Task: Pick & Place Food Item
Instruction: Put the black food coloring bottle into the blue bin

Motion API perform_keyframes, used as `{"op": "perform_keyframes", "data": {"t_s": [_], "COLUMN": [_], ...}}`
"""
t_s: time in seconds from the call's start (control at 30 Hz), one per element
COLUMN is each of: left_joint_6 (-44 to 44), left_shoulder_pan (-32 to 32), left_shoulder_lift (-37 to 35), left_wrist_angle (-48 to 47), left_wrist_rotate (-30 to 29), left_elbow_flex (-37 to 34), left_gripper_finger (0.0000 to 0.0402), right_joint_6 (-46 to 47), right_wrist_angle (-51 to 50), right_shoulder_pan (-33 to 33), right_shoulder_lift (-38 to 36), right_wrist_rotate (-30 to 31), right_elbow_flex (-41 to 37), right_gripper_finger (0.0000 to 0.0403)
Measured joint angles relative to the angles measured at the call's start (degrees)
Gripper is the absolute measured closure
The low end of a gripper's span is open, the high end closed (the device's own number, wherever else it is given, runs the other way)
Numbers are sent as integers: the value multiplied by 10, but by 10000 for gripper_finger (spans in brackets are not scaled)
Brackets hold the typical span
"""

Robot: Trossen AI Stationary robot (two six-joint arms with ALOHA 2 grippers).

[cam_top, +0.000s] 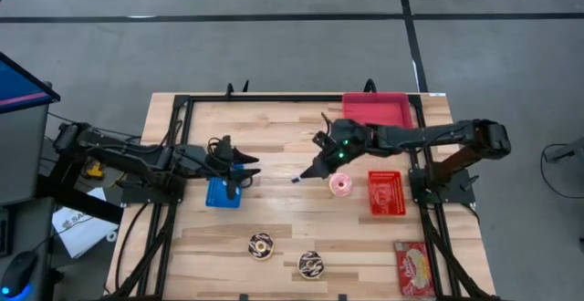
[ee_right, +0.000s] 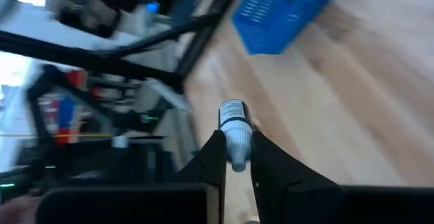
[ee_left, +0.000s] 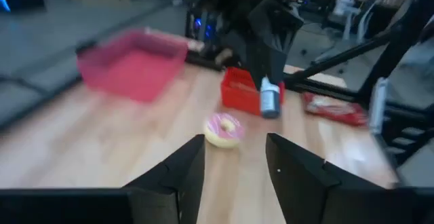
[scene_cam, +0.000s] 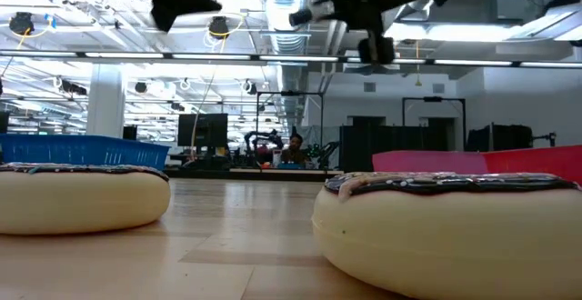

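We see the right gripper (cam_top: 307,172) raised over mid-table, tilted downward, its fingers clamped on a small white-capped bottle (ee_right: 234,130) whose label we cannot read. The left gripper (ee_left: 234,176) hangs above the blue basket (cam_top: 223,192), fingers apart and empty. The pink donut (cam_top: 340,185) lies beside the red basket (cam_top: 387,192).

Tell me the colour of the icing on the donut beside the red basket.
Pink icing on the donut, clearest in the left wrist view.
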Motion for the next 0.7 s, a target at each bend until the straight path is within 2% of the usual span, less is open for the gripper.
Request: {"op": "perform_keyframes", "data": {"t_s": [0.13,0.27,0.4,0.7], "left_joint_6": [76,120,143,182], "left_shoulder_pan": [4,5,5,2], "left_shoulder_lift": [51,114,161,185], "left_wrist_angle": [1,2,41,69], "left_wrist_rotate": [-20,-21,-19,-13], "left_elbow_flex": [43,81,108,139], "left_gripper_finger": [230,206,184,177], "right_joint_6": [21,42,61,67], "right_wrist_angle": [54,91,133,153], "right_shoulder_pan": [-15,-29,-36,-37], "right_shoulder_lift": [4,4,3,4], "right_wrist_rotate": [-39,-58,-65,-62], "right_elbow_flex": [0,0,0,0], "right_gripper_finger": [367,367,367,367]}}
